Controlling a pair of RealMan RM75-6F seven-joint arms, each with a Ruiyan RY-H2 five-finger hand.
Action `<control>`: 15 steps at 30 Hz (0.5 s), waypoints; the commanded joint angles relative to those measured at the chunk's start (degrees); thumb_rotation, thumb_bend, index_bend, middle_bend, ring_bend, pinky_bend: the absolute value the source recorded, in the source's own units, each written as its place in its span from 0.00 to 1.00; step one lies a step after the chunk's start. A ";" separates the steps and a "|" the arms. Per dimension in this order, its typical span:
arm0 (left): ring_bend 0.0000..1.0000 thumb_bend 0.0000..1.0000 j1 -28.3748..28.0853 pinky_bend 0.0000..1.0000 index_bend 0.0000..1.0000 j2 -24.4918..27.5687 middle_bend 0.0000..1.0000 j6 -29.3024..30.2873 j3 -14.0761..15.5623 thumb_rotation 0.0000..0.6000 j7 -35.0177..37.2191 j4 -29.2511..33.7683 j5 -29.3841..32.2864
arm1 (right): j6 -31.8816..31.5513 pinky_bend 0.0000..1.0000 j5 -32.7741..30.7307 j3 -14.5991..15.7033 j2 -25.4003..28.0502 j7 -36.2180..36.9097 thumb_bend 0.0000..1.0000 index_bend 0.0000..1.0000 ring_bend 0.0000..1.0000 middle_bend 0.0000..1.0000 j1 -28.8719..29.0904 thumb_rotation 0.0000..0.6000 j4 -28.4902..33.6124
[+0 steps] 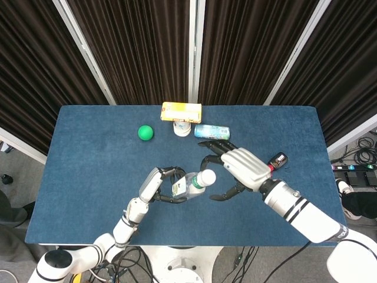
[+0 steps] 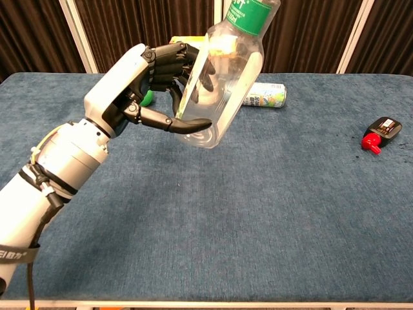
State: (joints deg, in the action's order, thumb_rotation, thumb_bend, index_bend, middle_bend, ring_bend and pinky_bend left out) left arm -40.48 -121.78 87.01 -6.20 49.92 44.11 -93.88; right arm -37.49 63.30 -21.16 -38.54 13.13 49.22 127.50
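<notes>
My left hand (image 1: 158,184) (image 2: 139,87) grips a clear plastic bottle (image 1: 189,184) (image 2: 222,77) with a green label and a white cap (image 1: 205,177), held tilted above the blue table (image 1: 88,165). My right hand (image 1: 238,168) hovers just right of the cap with its fingers spread and curved toward it, holding nothing. It shows only in the head view.
At the table's back lie a green ball (image 1: 145,132), a yellow box (image 1: 181,111), a small white cup (image 1: 182,128) and a light blue can (image 1: 212,131) (image 2: 263,95) on its side. A red-and-black small object (image 1: 278,160) (image 2: 381,132) sits at the right.
</notes>
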 commanded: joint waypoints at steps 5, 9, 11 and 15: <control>0.50 0.38 -0.03 0.58 0.57 -0.04 0.57 0.20 0.01 1.00 0.14 -0.08 -0.10 | -0.16 0.00 -0.16 0.20 -0.35 -0.32 0.03 0.36 0.00 0.05 0.05 0.90 -0.56; 0.50 0.38 -0.07 0.58 0.57 -0.04 0.57 0.23 0.09 1.00 0.28 -0.08 -0.20 | -0.35 0.00 -0.70 0.29 -0.68 -0.73 0.04 0.36 0.00 0.05 0.26 0.90 -1.05; 0.50 0.38 -0.08 0.58 0.57 -0.05 0.57 0.24 0.09 1.00 0.25 -0.09 -0.20 | -0.62 0.00 -0.94 0.31 -0.90 -0.98 0.05 0.35 0.00 0.05 0.35 0.90 -1.16; 0.50 0.38 -0.02 0.58 0.57 -0.09 0.57 0.15 0.13 1.00 0.34 -0.13 -0.14 | -1.69 0.00 -1.07 0.27 -1.41 -1.53 0.07 0.34 0.00 0.05 0.28 0.91 -1.21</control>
State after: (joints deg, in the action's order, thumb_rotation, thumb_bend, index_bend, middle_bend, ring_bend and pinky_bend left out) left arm -40.51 -121.86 87.16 -6.08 50.27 43.99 -94.02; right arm -39.02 62.26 -20.89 -39.84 11.72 49.53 126.31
